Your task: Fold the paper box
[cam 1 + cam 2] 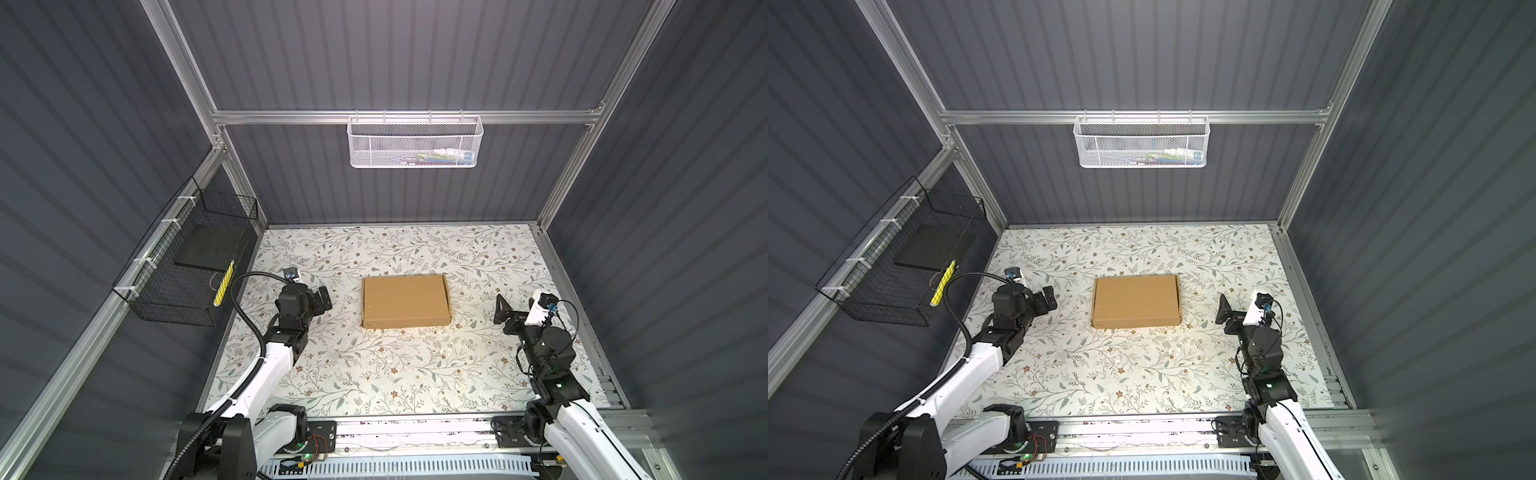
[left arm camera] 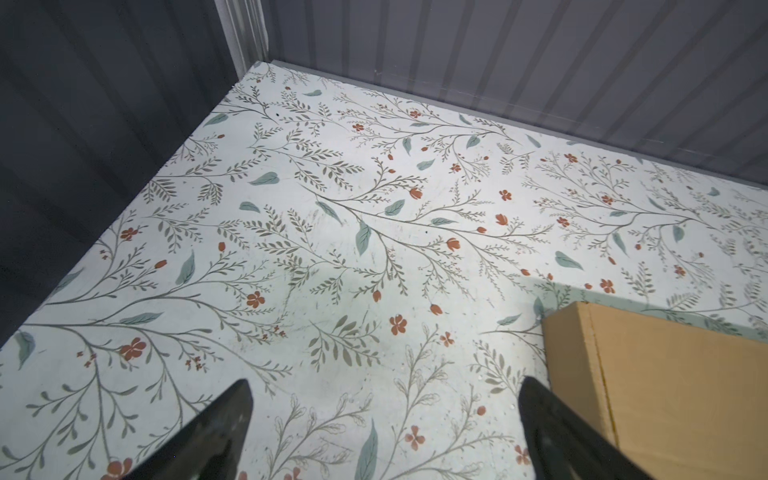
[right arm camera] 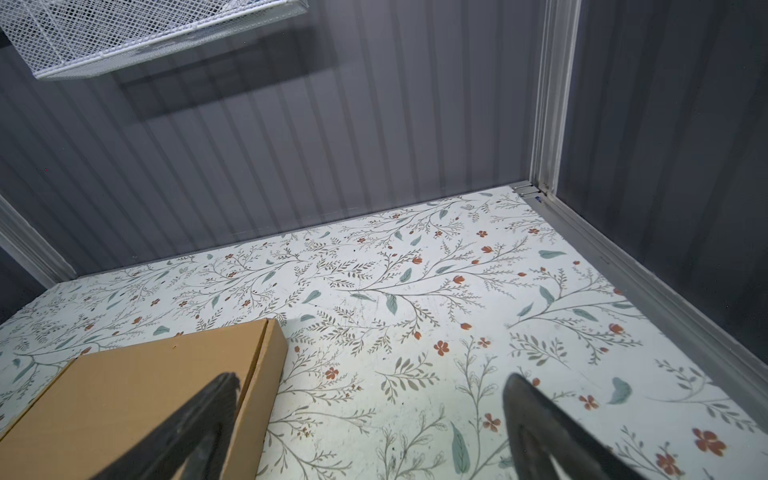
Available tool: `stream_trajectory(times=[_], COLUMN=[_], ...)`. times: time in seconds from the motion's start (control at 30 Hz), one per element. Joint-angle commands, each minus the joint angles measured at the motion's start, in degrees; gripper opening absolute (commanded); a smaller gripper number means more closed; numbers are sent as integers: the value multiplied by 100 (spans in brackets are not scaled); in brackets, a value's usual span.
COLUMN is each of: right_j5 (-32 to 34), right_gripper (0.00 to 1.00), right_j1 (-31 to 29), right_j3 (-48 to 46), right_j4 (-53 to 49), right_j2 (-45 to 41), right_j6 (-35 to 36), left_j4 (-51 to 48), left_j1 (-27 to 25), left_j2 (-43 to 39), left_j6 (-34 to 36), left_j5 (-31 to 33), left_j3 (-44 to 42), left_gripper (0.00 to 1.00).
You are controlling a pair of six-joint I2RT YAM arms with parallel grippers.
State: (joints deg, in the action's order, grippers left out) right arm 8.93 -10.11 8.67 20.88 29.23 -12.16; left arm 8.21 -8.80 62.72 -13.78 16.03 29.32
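1. Resting folded shut near the centre of the worktop (image 1: pixel 374 374): paper box (image 1: pixel 405 301).
2. Spread wide, empty, off its left side: left gripper (image 2: pixel 384 386).
3. Spread wide, empty, off its right side: right gripper (image 3: pixel 374 378).

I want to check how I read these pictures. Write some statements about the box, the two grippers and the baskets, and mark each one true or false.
1. The box lies closed and flat on the table. True.
2. The left gripper holds the box. False: its fingers are open, and it is beside the box without touching it.
3. The right gripper is open and holds nothing. True.
4. The white basket stands on the table. False: it hangs from a rail above the table.
5. The black basket is on the right in both top views. False: it is on the left.
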Motion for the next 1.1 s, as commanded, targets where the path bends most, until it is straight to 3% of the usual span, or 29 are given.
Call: stream_trajectory(times=[0.0,0.1,0.43,1.07], right_j5=[338,436,641,577], right_gripper=[99,99,99,99], right_j1=[18,18,27,179], right_j3=[86,117,131,233], right_j4=[-167,-194,-160,686], right_j2=[13,62,255,1391], right_j6=[247,263,425,873], left_j4=[1039,1587,3488,4971], left_j1=[10,18,45,306], left_j2=[383,880,1974,3364], left_j6=[486,687,1334,1413], left_j5=[614,805,613,96], left_j3=[-234,-356,-675,-651], left_gripper=[100,100,100,100])
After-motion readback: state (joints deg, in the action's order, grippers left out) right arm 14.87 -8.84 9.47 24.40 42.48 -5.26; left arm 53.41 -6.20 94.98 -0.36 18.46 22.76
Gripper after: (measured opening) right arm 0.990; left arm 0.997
